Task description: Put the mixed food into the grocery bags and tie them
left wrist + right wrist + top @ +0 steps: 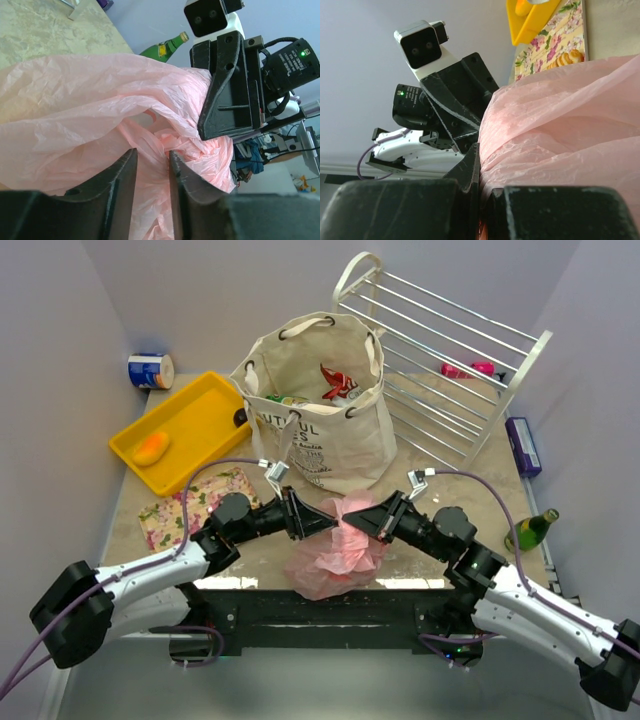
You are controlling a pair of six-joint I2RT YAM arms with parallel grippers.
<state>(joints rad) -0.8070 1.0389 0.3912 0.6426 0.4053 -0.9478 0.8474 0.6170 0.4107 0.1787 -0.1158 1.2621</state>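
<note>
The pink plastic bag [338, 548] lies crumpled at the near table edge between my two grippers. My left gripper [322, 523] is closing on a twisted strand of the bag's top; in the left wrist view [152, 165] the plastic fills the narrow gap between the fingers. My right gripper [362, 520] is shut on the bag's other side [560, 145], film caught between its jaws. The cream canvas tote [318, 400] stands upright behind, holding a red packet [336, 381] and a green-and-white packet [285, 399]. An orange-yellow fruit [150, 448] lies in the yellow tray [190, 405].
A blue-and-white can [150, 371] stands far left. A floral cloth [195, 505] lies left of the arms. A white wire rack [445, 350] leans at the back right with a pink item [468, 369]. A green bottle [530, 531] and purple box [522, 445] are right.
</note>
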